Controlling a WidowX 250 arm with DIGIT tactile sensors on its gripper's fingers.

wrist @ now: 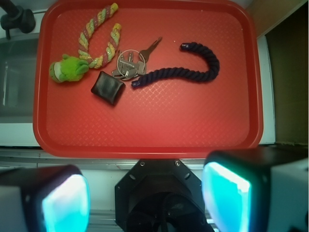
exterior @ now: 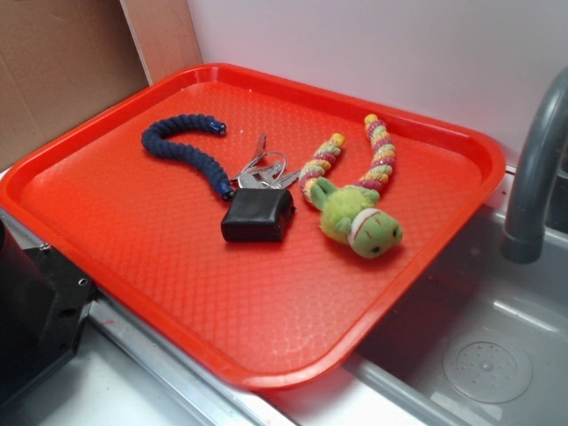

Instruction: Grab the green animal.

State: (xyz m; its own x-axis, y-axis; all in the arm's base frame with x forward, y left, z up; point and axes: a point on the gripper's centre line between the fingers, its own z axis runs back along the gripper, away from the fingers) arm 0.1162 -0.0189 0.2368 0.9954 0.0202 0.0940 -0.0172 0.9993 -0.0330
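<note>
Pincer (wrist: pixel 145 203) hangs at the bottom of the wrist view, fingers spread wide and holding nothing, well short of the red tray (wrist: pixel 145 135); the green animal (wrist: pixel 67 68) lies at the tray's upper left, head toward the edge. It looks soft, light and squashy, so a grip across the plump body should hold; fuzz may slip a little. Its tail end touches the pink-yellow-green braided rope (wrist: pixel 99 36); the black pouch (wrist: pixel 108 87) sits just beside it, keys (wrist: pixel 131 62) and dark blue rope (wrist: pixel 190 65) farther right.
</note>
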